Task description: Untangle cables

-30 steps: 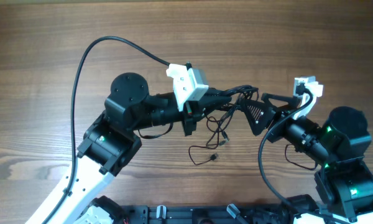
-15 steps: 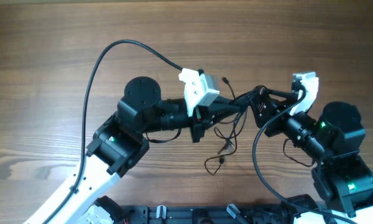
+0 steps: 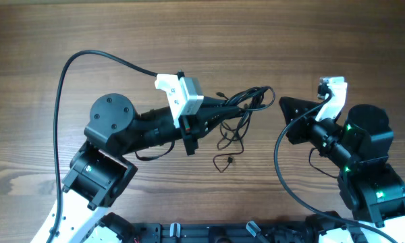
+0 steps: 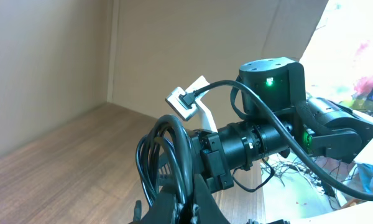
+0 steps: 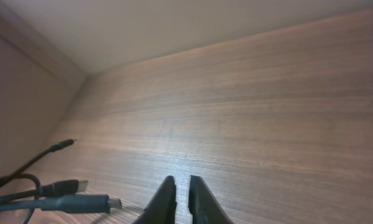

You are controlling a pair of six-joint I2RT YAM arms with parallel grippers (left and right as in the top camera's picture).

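left tool [image 4: 181, 206] clamped on cables [image 4: 183, 152], right wrist shows right tool [image 5: 181, 184] nearly closed, empty

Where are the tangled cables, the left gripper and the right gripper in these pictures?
cables [image 3: 251, 98]: overhead view, on the looped black strands of the bundle.
left gripper [image 4: 183, 204]: left wrist view, between its fingertips, shut on the cables.
right gripper [image 5: 179, 184]: right wrist view, in the gap between its fingertips.

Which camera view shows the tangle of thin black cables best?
Overhead: the cables show whole, loops and loose ends together. The left wrist view shows only a few loops close up; the right wrist view only some plug ends at its lower left.
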